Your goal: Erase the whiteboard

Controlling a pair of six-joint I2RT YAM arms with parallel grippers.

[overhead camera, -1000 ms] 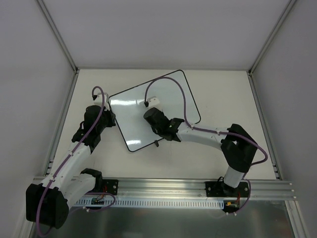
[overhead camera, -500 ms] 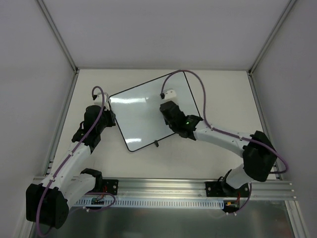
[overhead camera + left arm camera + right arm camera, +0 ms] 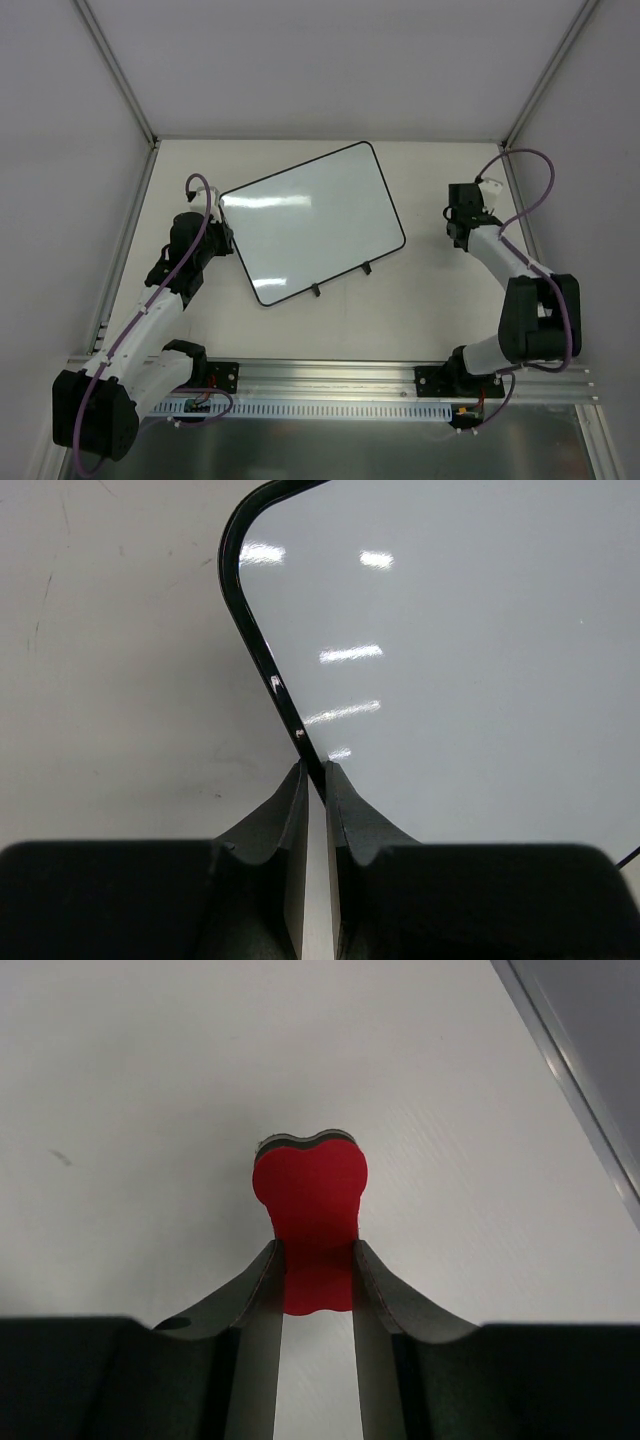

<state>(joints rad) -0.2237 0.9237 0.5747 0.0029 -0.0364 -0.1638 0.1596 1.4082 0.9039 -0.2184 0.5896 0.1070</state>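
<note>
The whiteboard [image 3: 310, 220] lies tilted in the middle of the table, glossy white with no marks showing, its two black clips [image 3: 315, 290] on the near edge. My left gripper [image 3: 222, 238] is shut on its black rim at the left edge; in the left wrist view the fingers [image 3: 312, 770] pinch the rim beside the white surface [image 3: 480, 660]. My right gripper [image 3: 462, 222] is at the right of the table, off the board. It is shut on a small red eraser block [image 3: 310, 1185], held between the fingertips [image 3: 312, 1250] low over bare table.
A metal frame rail [image 3: 580, 1070] runs along the table's right edge close to my right gripper. Enclosure walls stand at the left, right and back. The arms' mounting rail [image 3: 330, 375] runs along the near edge.
My right arm has swung off the whiteboard to the right side of the table with the red block. The left gripper and the board have not moved.
</note>
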